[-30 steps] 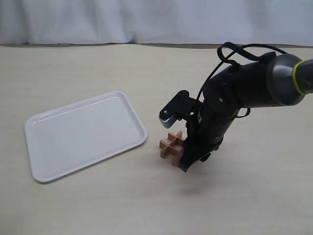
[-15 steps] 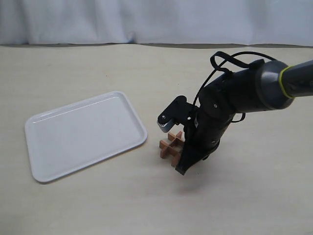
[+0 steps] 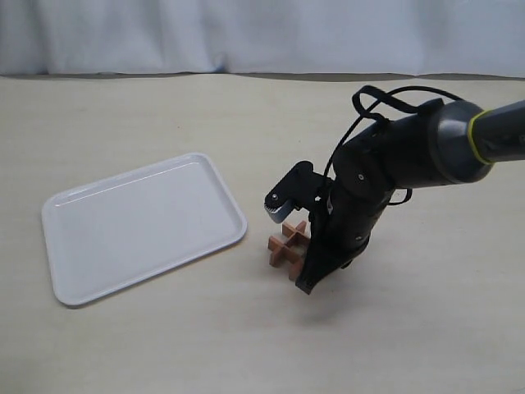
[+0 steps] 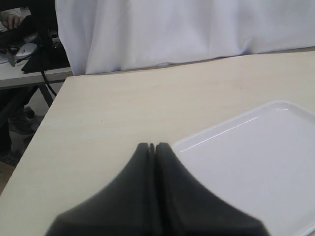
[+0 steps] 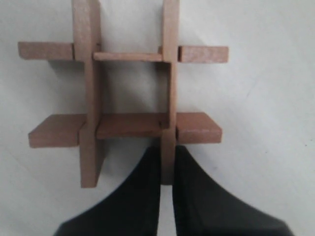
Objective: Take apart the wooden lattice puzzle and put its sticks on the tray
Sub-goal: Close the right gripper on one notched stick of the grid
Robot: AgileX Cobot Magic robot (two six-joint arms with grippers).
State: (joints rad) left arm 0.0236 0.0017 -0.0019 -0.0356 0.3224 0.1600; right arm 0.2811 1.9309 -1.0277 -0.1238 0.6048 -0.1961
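The right jaws are pinching the end of one stick (image 5: 170,73) of a reddish-brown wooden hash-shaped puzzle (image 3: 283,245) lying on the worktop (image 3: 164,107) near a white round-cornered tray (image 3: 139,226). The left jaws are sitting closed, empty.

Pale table (image 3: 123,345) — white tray (image 3: 141,231), lattice puzzle (image 3: 283,245).

I'm looking at what reads as a robotics lab: a plain pale tabletop (image 3: 148,353) backed by a white drape (image 3: 246,33), with a cluttered side desk (image 4: 19,78) and cabling (image 4: 43,73) beyond it.
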